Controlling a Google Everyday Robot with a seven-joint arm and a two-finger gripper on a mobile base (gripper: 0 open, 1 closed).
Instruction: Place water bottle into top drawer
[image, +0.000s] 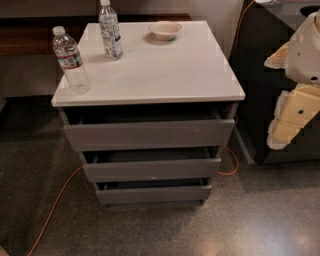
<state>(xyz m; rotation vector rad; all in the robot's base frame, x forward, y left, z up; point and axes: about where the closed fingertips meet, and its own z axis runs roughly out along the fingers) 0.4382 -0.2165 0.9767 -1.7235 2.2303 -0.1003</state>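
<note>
Standing upright at the front-left corner of the worktop (165, 70) is the water bottle (70, 60), clear, white cap, red-and-dark label band, base just inside the left edge. Only one camera view, so everything comes from it.

A second clear bottle (110, 32) with a paler label stands near the back edge, left of centre, well apart from the first. A shallow bowl (165, 30) sits near the back edge, right of centre.

The top drawer (150, 134) is below the front edge, pulled out a little, with a dark gap showing above its flat front. Two shorter drawers (152, 169) sit underneath, also slightly out. An orange cable (50, 210) runs over the floor.

The hand (292, 100) hangs off the worktop's right edge, at the frame border, far from the bottle and holding nothing. It is spread wide open.

Handling, as a judgement: the bottle looks light, with thin walls that give under squeeze, a smooth and somewhat slippery surface, and it is tall enough to tip. Best hold is across the ribbed body at or just below the label band, not the cap. The drawer gap looks narrow for it, so the drawer likely needs pulling further out.
</note>
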